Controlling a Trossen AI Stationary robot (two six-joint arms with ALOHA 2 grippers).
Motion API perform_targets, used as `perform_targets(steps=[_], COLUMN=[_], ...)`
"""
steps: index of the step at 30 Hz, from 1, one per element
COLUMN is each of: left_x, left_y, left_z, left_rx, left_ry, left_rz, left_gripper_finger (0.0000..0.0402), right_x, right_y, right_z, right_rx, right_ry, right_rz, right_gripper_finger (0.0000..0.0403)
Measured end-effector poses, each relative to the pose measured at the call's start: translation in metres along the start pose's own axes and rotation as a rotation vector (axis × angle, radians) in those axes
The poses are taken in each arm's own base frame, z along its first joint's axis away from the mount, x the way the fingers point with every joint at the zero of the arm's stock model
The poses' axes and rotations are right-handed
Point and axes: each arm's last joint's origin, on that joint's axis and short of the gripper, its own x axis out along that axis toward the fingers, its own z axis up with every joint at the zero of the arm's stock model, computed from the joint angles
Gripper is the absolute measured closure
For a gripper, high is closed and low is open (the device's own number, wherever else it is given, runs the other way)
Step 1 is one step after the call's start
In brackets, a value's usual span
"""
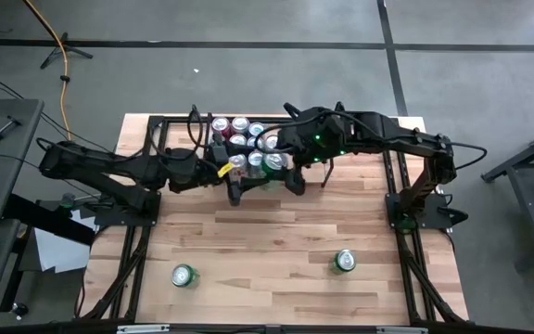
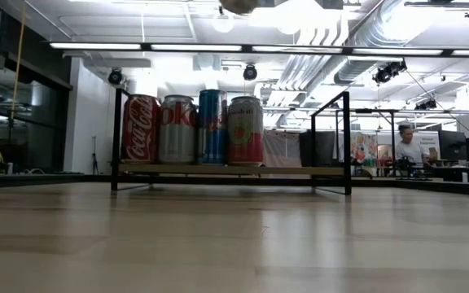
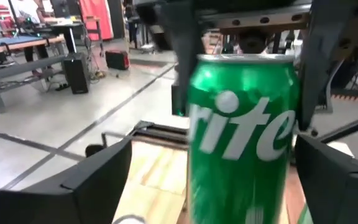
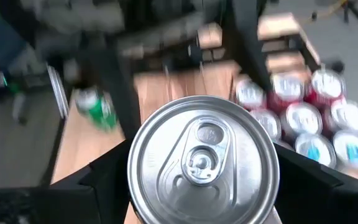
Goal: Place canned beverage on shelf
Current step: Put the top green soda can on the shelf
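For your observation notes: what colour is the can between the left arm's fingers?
Green can with white lettering, clearest in the left wrist view.

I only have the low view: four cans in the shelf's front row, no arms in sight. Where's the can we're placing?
Observer: The Sprite can stands between the left gripper's open fingers, by the left wrist view.
Operator: And the right arm?
Observer: The right gripper has closed on that can, its camera looking down on the lid.
Operator: Any more cans waiting on the table?
Observer: Two. The high view shows one green can on the left side and another on the right, both well clear of the shelf.
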Motion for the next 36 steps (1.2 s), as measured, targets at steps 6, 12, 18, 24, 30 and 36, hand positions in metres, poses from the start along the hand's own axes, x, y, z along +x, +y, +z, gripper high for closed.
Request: perform_targets(steps=[6, 12, 18, 24, 30, 36], left_x=[-0.036, -0.073, -0.094, -0.105, -0.109, -0.109], left_y=[0.019, 0.04, 0.049, 0.043, 0.04, 0.041], left_z=[0.016, 0.03, 0.039, 0.041, 0.041, 0.041], left_rx=[0.034, -0.114, -0.224, -0.283, -0.282, -0.257], left_ry=[0.068, 0.017, -0.035, -0.05, -0.056, -0.061], left_rz=[0.049, 0.112, 0.097, 0.029, 0.051, 0.096], left_gripper_finger=[0.004, 0.0038, 0.0037, 0.0037, 0.0037, 0.0037], right_x=[-0.007, -0.006, 0.025, 0.051, 0.038, 0.031], right_y=[-0.009, -0.036, -0.078, -0.109, -0.112, -0.099], right_z=[-0.014, -0.028, -0.038, -0.056, -0.049, -0.052], right_rx=[-0.115, -0.339, -0.428, -0.345, -0.328, -0.462], right_ry=[0.148, 0.345, 0.503, 0.655, 0.575, 0.66], right_rz=[-0.022, -0.052, -0.055, 0.069, 0.046, 0.015], right_gripper_finger=[0.0116, 0.0116, 0.0116, 0.0116, 0.0116, 0.0116])
